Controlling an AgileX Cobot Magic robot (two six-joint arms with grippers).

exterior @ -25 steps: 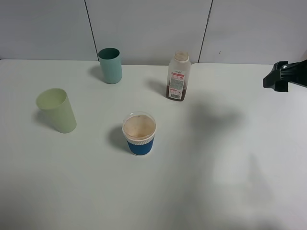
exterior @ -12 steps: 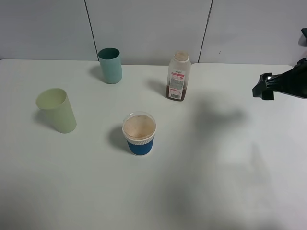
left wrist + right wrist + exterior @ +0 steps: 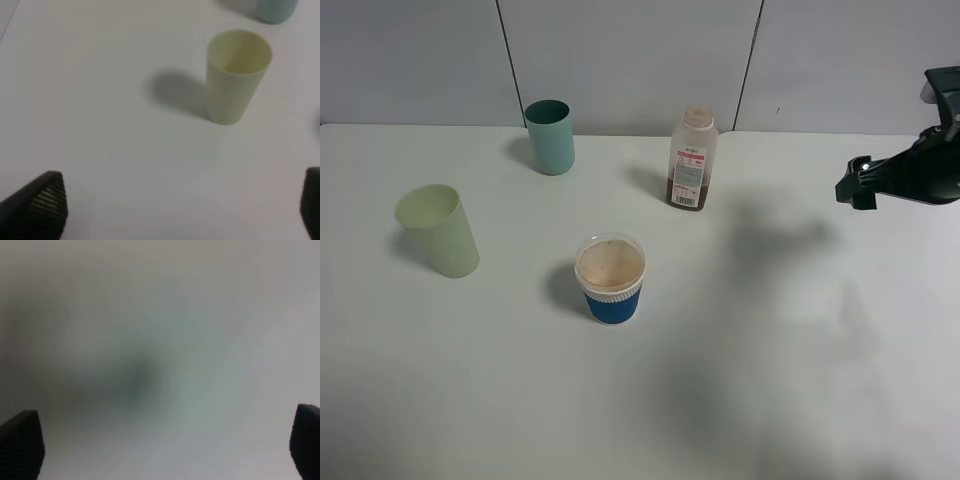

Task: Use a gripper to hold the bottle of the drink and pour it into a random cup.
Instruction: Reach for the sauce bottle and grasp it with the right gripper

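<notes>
I see teal tumbler [image 3: 550, 136] upright nr back of white table [image 3: 800, 380], pale green tumbler [image 3: 438, 230] upright twd left edge, well apart

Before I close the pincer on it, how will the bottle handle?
The bottle looks like thin translucent plastic, so it may give under a hard squeeze. Brown liquid shows only near its base, so it is probably light. It stands tall and narrow, so a sideways nudge could tip it.
</notes>
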